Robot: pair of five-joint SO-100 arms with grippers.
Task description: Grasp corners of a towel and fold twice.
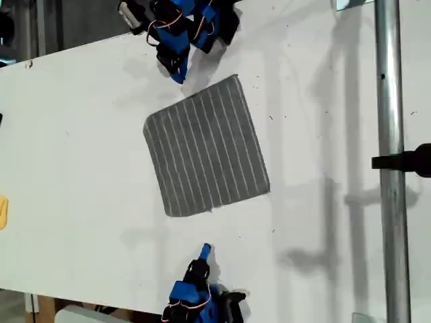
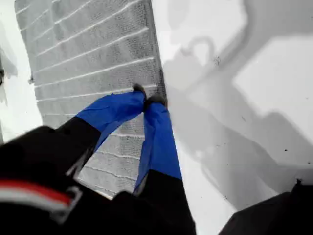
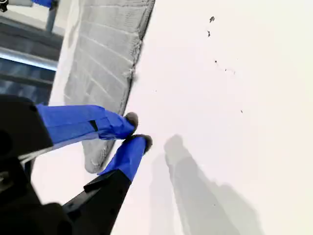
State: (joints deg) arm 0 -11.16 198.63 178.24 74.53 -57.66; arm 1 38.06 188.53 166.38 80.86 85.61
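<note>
— Towel (image 1: pixel 205 151) lies where?
— Flat and unfolded in the middle of the white bench (image 1: pixel 81 168), turned askew. A metal pole (image 1: pixel 390 134) crosses the exterior view's right, casting grey shadows.
— And the arms?
— One blue arm (image 1: pixel 182 33) is at the exterior view's top edge and another (image 1: pixel 199 289) at its bottom, both clear of the cloth.
— What do the wrist cameras add?
— My first hand (image 2: pixel 148 95) hangs above a towel edge with its tips nearly together, holding nothing. My second hand (image 3: pixel 138 130) shows a narrow gap, empty, over bare bench just beside a rounded corner (image 3: pixel 95 164).
</note>
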